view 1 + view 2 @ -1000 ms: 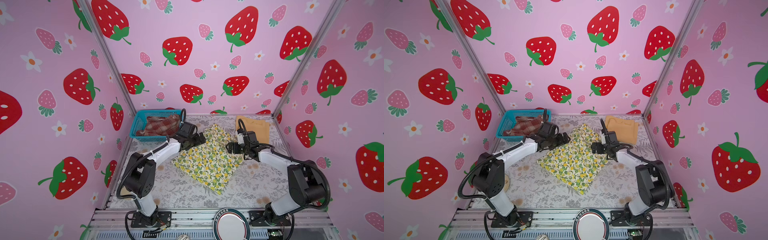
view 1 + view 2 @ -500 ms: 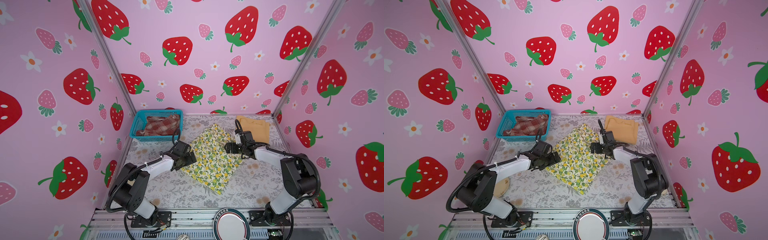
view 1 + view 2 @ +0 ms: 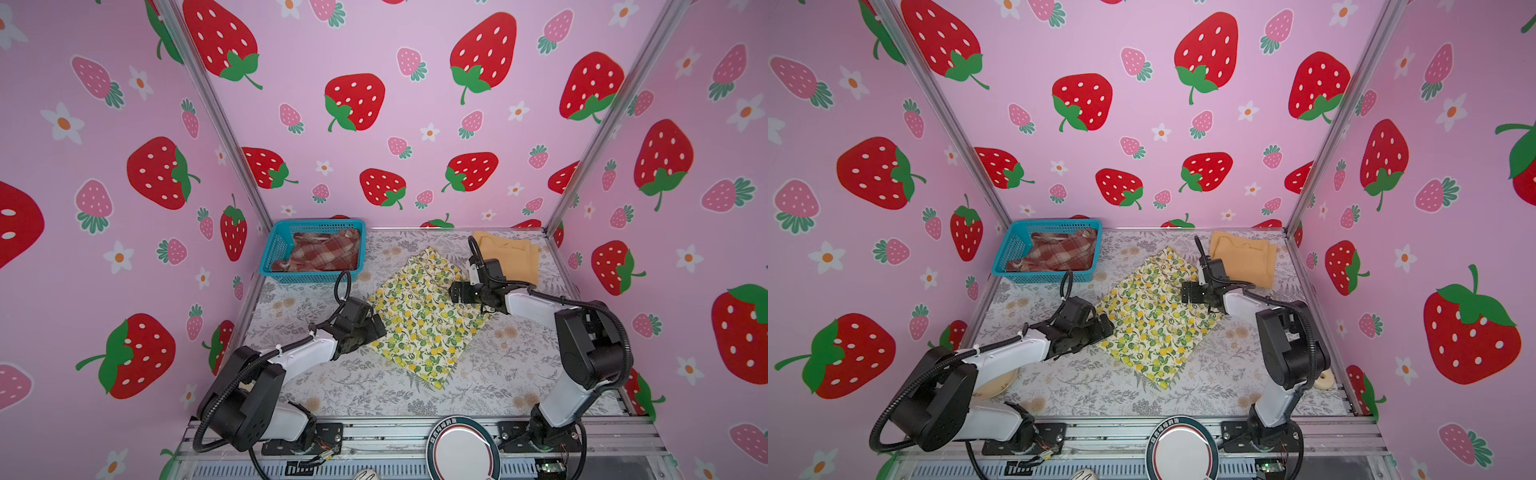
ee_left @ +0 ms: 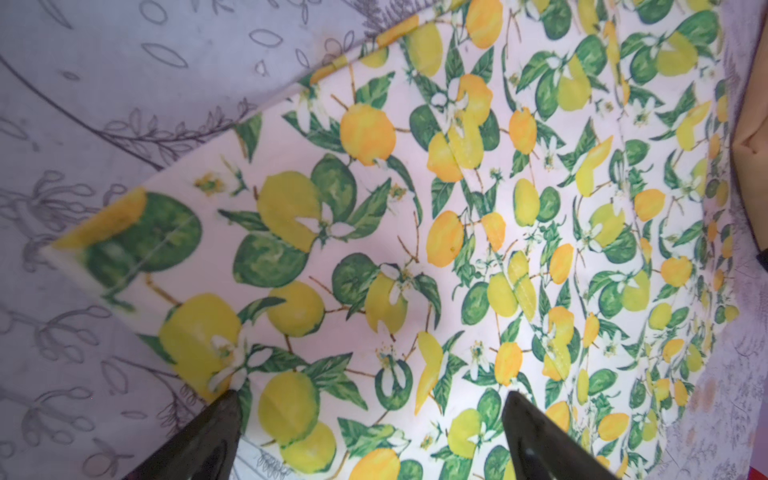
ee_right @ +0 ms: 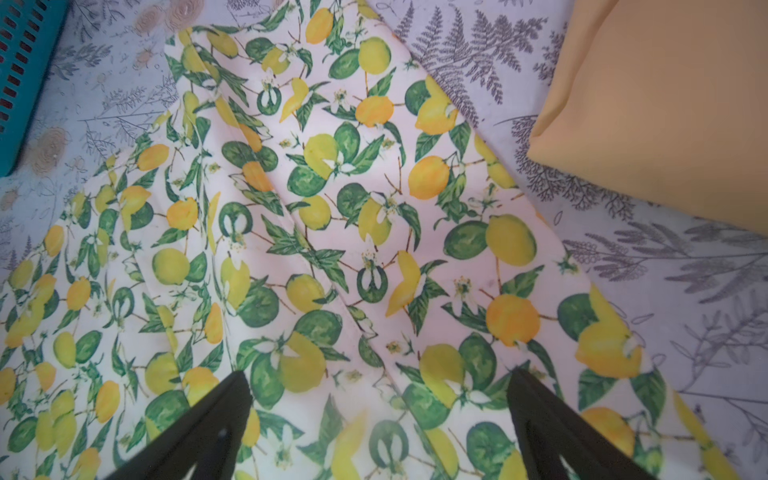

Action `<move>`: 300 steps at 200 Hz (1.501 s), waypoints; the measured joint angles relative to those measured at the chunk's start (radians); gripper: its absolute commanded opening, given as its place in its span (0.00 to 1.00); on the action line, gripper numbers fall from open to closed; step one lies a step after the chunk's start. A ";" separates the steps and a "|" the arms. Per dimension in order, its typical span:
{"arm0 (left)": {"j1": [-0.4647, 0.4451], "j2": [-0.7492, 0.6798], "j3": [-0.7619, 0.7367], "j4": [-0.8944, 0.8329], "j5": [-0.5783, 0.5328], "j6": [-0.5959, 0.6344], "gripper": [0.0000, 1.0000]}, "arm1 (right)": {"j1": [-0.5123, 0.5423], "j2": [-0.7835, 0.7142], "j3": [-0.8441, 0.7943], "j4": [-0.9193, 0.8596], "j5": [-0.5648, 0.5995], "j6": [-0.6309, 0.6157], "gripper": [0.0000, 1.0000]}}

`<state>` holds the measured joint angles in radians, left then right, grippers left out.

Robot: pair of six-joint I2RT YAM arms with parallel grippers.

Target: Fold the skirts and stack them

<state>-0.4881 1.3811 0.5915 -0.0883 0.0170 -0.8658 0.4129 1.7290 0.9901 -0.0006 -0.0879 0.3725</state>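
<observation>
Evidently the lemon skirt is the one being worked on. On the table point(image 3: 353, 386), which is covered in a grey leaf-printed cloth, the lemon skirt point(image 3: 424, 316) lies spread in the middle as a flat, thin diamond with crisp hemmed edges and a few pleat lines; it looks not yet folded small enough to stack. At the far right the mustard skirt point(image 3: 513, 259) rests as a smooth, thicker rectangle, seemingly folded, near the lemon one but apart from it. At the far left the plaid skirt point(image 3: 326, 253) sits crumpled inside the teal mesh basket point(image 3: 276, 249). The left gripper point(image 3: 376, 328) hovers at the lemon skirt's left corner and the right gripper point(image 3: 454, 291) over its right side, both with jaws wide and holding nothing. The next move probably calls for each to pinch a thin edge cleanly and lift without dragging the soft cloth.
</observation>
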 measured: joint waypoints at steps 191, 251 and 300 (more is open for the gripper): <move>0.006 0.207 0.255 0.014 0.105 -0.009 0.99 | -0.014 0.355 0.361 -0.006 -0.224 0.048 1.00; 0.006 0.182 0.169 0.025 0.095 -0.031 0.99 | -0.011 0.376 0.387 -0.003 -0.177 0.050 1.00; 0.008 0.059 0.037 0.054 0.062 -0.048 0.99 | -0.007 0.378 0.389 -0.003 -0.100 0.050 1.00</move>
<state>-0.4801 1.4399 0.6281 -0.0341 0.0788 -0.9134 0.4057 2.1067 1.3788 -0.0036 -0.1879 0.4221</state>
